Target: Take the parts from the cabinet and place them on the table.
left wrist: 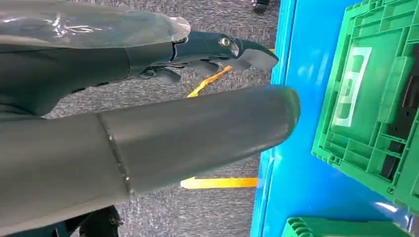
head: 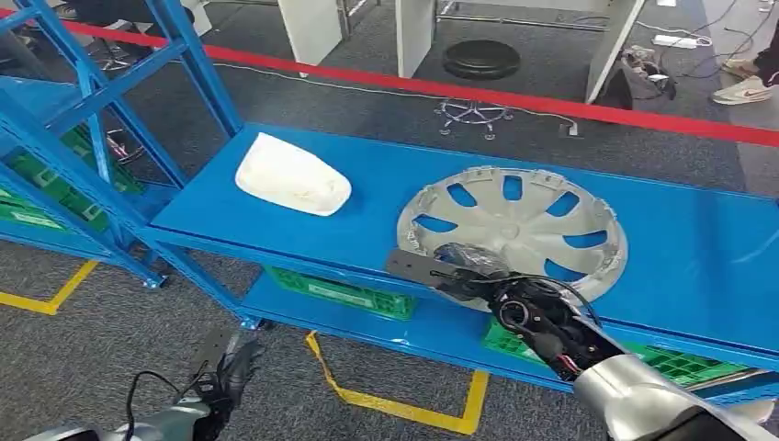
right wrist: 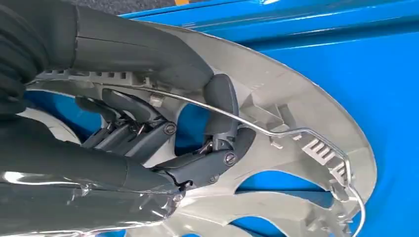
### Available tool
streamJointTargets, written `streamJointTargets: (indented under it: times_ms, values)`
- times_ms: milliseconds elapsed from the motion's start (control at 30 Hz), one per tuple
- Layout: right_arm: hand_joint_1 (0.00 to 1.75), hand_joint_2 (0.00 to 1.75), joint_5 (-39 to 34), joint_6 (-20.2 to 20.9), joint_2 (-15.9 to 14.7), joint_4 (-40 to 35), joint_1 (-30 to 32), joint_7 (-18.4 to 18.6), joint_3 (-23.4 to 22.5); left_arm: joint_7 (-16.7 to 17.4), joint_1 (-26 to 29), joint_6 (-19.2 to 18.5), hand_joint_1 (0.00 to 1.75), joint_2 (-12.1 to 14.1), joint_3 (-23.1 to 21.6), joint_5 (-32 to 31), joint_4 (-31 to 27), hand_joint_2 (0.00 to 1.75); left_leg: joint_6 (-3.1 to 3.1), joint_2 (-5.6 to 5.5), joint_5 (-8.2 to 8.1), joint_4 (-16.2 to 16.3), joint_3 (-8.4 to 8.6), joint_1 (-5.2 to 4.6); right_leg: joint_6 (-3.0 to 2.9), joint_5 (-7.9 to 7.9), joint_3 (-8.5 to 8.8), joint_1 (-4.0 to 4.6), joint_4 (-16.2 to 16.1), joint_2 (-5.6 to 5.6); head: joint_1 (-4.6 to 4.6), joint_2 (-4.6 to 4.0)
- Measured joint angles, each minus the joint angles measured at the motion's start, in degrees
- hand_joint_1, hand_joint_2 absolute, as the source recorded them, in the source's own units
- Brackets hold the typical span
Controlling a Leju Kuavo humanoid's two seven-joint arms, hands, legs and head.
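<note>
A silver wheel cover [head: 524, 216] lies flat on the blue cabinet shelf [head: 367, 179], right of centre. My right hand [head: 478, 276] is at its near rim. In the right wrist view my right hand [right wrist: 148, 128] grips the wheel cover [right wrist: 301, 113], thumb over the rim and dark fingers hooked through a spoke opening by the wire ring. A white moulded part [head: 292, 175] rests further left on the same shelf, untouched. My left hand [head: 225, 377] hangs low over the carpet in front of the cabinet, fingers straight and holding nothing, as the left wrist view also shows of my left hand [left wrist: 148, 113].
Green crates [head: 340, 292] sit on the lower shelf, also seen up close as green crates [left wrist: 375, 98]. Blue uprights [head: 92, 119] stand at the left. Yellow floor tape [head: 404, 404] runs along the carpet. Behind are red barrier tape [head: 514, 96], a stool [head: 480, 60] and a person's shoe [head: 742, 89].
</note>
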Motion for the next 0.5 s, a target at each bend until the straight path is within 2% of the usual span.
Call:
streamJointTargets:
  times_ms: [333, 500]
  values:
    - [1.75, 1.75, -0.5, 0.0, -0.3, 0.0, -0.1, 0.1, 0.2, 0.0, 0.0, 0.0, 0.00, 0.0, 0.0, 0.0, 0.0, 0.00, 0.00, 0.00, 0.00, 0.0, 0.00, 0.00, 0.00, 0.00, 0.00, 0.00, 0.0, 0.00, 0.02, 0.00]
    - [1.75, 1.75, -3.2, -0.2, -0.6, -0.3, -0.4, 0.2, 0.0, 0.0, 0.0, -0.3, 0.00, 0.0, 0.0, 0.0, 0.0, 0.00, 0.00, 0.00, 0.00, 0.0, 0.00, 0.00, 0.00, 0.00, 0.00, 0.00, 0.0, 0.00, 0.00, 0.00]
